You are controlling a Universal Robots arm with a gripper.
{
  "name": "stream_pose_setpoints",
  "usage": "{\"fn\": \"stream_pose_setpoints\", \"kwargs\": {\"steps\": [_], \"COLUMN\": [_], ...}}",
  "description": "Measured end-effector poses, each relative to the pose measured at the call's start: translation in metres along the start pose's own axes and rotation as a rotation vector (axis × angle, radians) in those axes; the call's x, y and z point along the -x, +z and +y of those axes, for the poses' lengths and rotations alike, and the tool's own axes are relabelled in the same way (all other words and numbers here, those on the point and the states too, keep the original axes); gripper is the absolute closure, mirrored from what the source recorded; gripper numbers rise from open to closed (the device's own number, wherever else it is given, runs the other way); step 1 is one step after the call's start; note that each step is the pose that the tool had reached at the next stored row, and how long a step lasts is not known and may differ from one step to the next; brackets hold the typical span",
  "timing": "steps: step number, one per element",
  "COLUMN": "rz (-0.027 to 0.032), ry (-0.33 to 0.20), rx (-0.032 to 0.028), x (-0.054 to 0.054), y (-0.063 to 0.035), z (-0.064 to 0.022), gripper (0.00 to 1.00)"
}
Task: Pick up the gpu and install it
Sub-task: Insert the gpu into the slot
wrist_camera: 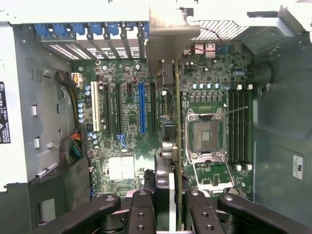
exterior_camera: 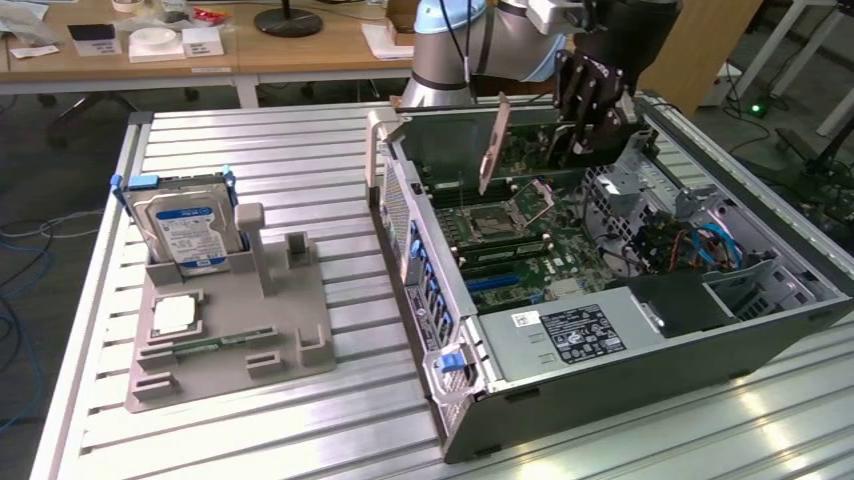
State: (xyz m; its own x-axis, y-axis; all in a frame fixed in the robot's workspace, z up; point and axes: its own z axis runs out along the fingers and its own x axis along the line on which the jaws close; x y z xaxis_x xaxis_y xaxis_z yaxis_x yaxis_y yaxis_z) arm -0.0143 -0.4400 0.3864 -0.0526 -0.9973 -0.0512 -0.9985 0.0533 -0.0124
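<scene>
The gripper (exterior_camera: 585, 128) is clenched on the graphics card (exterior_camera: 497, 145), its fingers (wrist_camera: 146, 207) pressing on both faces of the thin board near one end. The card hangs on edge, slightly tilted, above the open computer case (exterior_camera: 601, 365), with its lower edge clear of the motherboard (exterior_camera: 534, 262) and nothing touching its free end. In the wrist view the card (wrist_camera: 165, 48) shows edge-on as a narrow line running between the row of long slots, the blue slot (wrist_camera: 142, 107) among them, and the processor socket (wrist_camera: 204, 136). Its metal bracket hangs in the air short of the case's rear wall, near the blue latches there. Open room lies on both sides of the card inside the case. The rear wall stands close on the exterior view's left and the drive cage on the exterior view's right. Well apart on the slatted table (exterior_camera: 267, 140), a hard drive (exterior_camera: 187, 230) stands upright in a grey holder (exterior_camera: 227, 335)
</scene>
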Motion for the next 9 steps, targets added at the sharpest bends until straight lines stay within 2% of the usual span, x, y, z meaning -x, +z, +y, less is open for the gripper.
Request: {"fn": "stream_pose_setpoints", "kwargs": {"steps": [9], "rz": [0.0004], "ry": [0.000], "rx": [0.0016], "x": [-0.0001], "y": [0.0006], "z": [0.0003], "gripper": [0.72]}}
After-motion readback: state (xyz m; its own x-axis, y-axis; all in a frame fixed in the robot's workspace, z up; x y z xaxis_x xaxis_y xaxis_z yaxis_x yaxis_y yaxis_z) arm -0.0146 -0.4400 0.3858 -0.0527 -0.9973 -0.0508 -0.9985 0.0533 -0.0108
